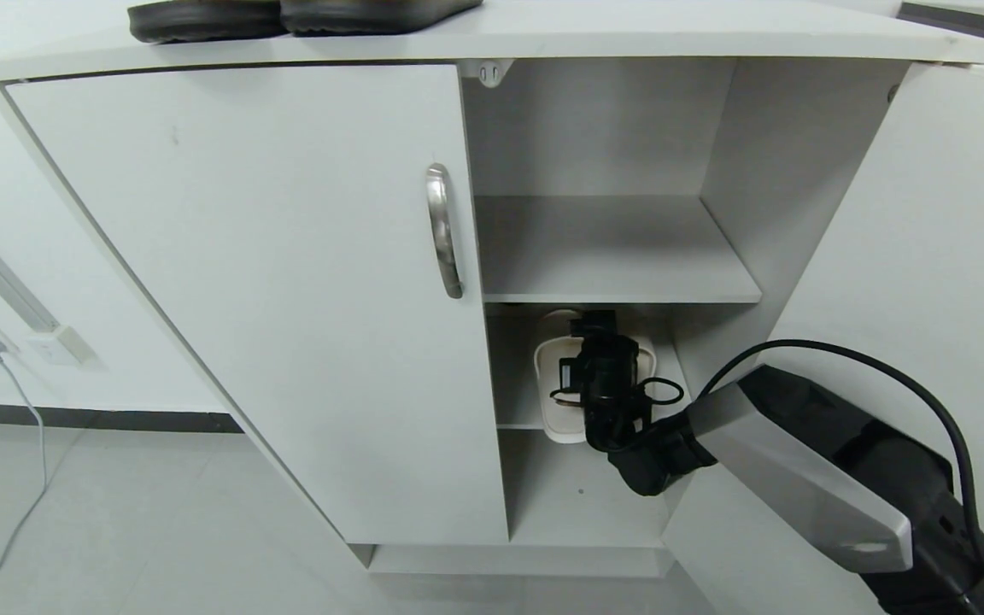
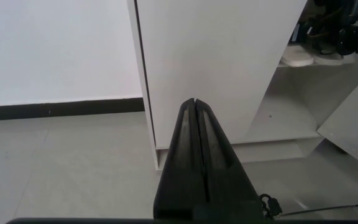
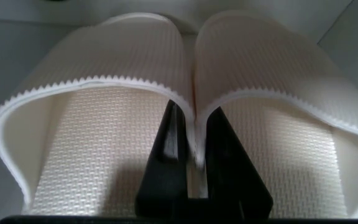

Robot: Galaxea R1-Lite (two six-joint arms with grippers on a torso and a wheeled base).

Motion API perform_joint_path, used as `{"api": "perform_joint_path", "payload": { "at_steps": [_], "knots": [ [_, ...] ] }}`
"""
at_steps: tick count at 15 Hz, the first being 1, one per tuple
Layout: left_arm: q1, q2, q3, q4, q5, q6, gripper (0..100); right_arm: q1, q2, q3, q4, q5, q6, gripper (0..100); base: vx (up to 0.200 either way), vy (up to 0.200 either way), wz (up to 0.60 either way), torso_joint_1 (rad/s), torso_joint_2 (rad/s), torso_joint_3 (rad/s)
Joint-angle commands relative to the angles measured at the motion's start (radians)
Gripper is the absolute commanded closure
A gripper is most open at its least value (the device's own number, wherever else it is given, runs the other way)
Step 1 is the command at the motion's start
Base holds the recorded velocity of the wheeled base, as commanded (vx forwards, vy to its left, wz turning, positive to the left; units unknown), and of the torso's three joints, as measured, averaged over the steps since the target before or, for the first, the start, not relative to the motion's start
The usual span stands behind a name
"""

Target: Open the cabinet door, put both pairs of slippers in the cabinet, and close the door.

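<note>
Jaws of the right gripper [image 3: 194,124] are pinched narrow on the white slippers [image 3: 104,124], clamping the pair's two inner edges together. They hold the pair inside the cabinet [image 1: 671,36], in the compartment under its middle shelf [image 1: 612,248]. I cannot tell whether the soles rest on the lower board there or hang just above it. The left gripper [image 2: 194,109] has its jaws pressed together on nothing and hangs low in front of the cabinet, near its closed door [image 1: 253,282]. As for progress, the cabinet's other door [image 1: 928,256] stands swung wide, so the opening step looks done. The first pair is inside and, by my judgement, only needs releasing. The black slippers [image 1: 287,15] lie on the cabinet's top, above the closed door, and are not yet stored. That pair has to be fetched, placed inside, and the open door then swung shut, so I judge the task roughly half done. The metal handle [image 1: 443,231] on the closed door's inner edge is untouched. No brand, label or writing can be read on the cabinet, on either pair of slippers or on the grippers.
</note>
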Motion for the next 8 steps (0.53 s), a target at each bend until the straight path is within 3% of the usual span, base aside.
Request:
{"api": "perform_joint_path", "payload": {
  "at_steps": [1,8],
  "knots": [
    [-0.001,0.002,0.0,0.0,0.0,0.0,100,-0.009,0.003,-0.034,0.022,0.001,0.005,100,0.0,0.0,0.0,0.0,0.0,0.0],
    [-0.001,0.002,0.0,0.0,0.0,0.0,100,-0.016,0.049,-0.117,0.074,0.001,0.011,100,0.0,0.0,0.0,0.0,0.0,0.0]
  ]
}}
